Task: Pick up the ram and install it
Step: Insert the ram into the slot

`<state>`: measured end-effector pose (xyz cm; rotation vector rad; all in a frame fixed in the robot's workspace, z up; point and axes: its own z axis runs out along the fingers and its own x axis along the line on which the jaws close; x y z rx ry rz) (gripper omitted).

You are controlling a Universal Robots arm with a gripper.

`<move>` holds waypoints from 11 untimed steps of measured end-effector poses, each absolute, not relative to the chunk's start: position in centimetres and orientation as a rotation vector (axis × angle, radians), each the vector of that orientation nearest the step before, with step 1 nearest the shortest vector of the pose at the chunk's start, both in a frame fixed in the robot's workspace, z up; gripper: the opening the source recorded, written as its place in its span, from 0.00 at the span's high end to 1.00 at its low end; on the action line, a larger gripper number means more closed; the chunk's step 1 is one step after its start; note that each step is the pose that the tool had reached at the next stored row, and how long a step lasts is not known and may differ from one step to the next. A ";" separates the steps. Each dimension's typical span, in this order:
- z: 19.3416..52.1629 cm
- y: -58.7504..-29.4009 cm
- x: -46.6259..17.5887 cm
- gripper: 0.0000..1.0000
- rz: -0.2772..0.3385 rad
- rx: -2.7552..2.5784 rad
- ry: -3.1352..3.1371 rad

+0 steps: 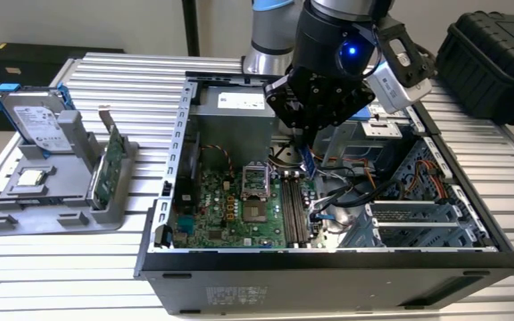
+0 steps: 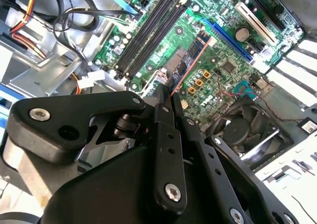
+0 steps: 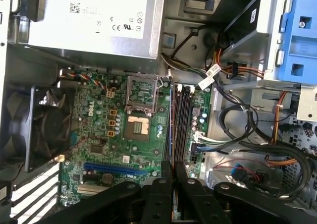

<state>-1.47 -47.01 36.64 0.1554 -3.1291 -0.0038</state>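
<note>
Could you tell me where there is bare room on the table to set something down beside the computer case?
Free: the ribbed table behind the grey holder, left of the computer case in the exterior view, and the front strip below the holder. Crowded: the case interior, with cables, where the gripper holds the ram over the motherboard.

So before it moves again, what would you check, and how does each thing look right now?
1. Ram clamped in the gripper: ok.
2. Ram running parallel to the memory slots: ok.
3. Memory slots empty: ok.
4. Ram exactly over one slot: cannot tell; in the first wrist view it sits just beside them.
5. Ram seated in a slot: not ok, it hangs above the motherboard.
</note>
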 end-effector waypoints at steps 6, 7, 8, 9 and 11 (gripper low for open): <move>36.6 -47.0 -1.5 1.00 -0.004 0.155 -3.129; 36.5 -47.0 -1.5 1.00 -0.004 0.155 -3.129; 36.5 -47.0 -1.4 1.00 -0.004 0.155 -3.129; 36.5 -47.0 -1.4 1.00 -0.004 0.155 -3.129; 36.4 -46.9 -1.4 1.00 -0.004 0.156 -3.129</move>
